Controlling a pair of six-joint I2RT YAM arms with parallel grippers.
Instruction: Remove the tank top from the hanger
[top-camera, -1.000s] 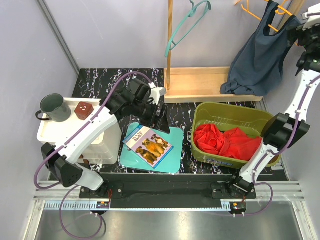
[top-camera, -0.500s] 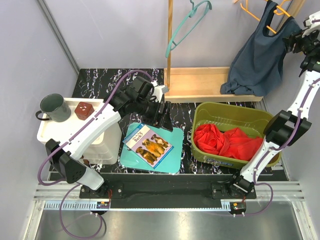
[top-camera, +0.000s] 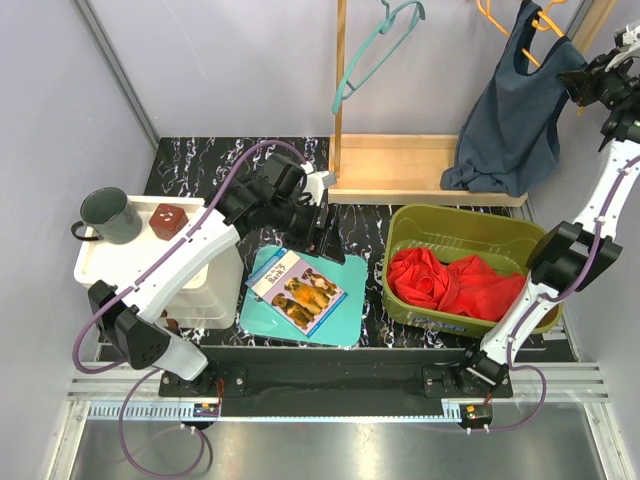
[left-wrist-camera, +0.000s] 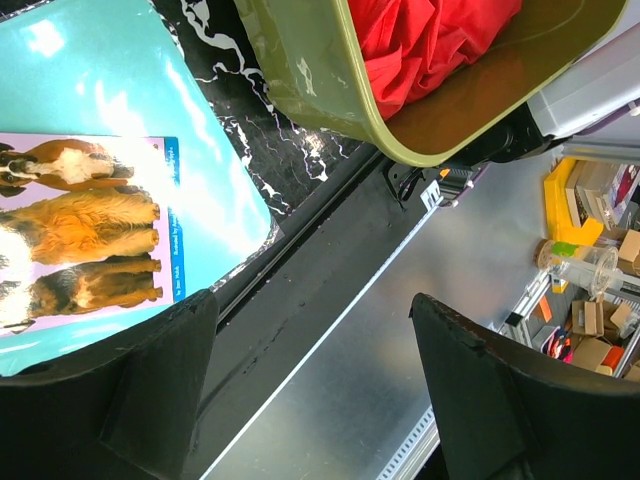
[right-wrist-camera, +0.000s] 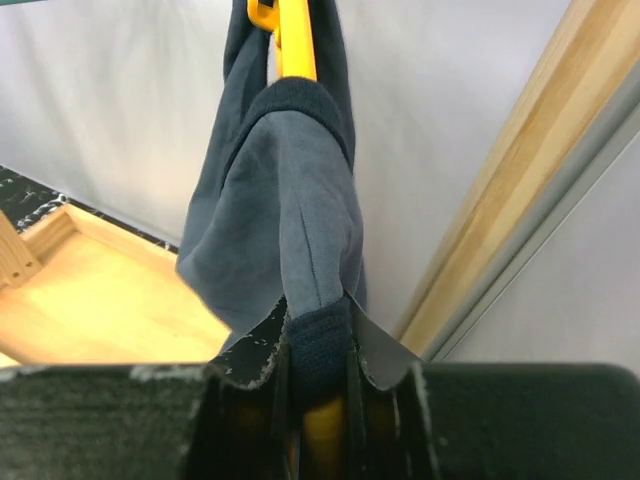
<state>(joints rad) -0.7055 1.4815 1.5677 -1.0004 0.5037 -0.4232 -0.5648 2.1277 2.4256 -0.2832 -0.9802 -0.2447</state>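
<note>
The book's (top-camera: 297, 290) cover shows dogs, its title ending in 'Bark?'; the left end effector (top-camera: 324, 234) hangs near it, fingers apart; the tank top (top-camera: 515, 110), dark blue and creased, hangs lengthwise from the orange hanger (right-wrist-camera: 293, 40), straps up, hem on the wooden base (top-camera: 400, 165); the right end effector (right-wrist-camera: 318, 385) is clamped on one strap.

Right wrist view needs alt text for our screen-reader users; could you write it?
Two black fingers pinch a strap of a dark blue fabric tank top that hangs from an orange hanger. Behind it are a pale wall, a slanted light wooden post on the right and a wooden tray at lower left.
</note>
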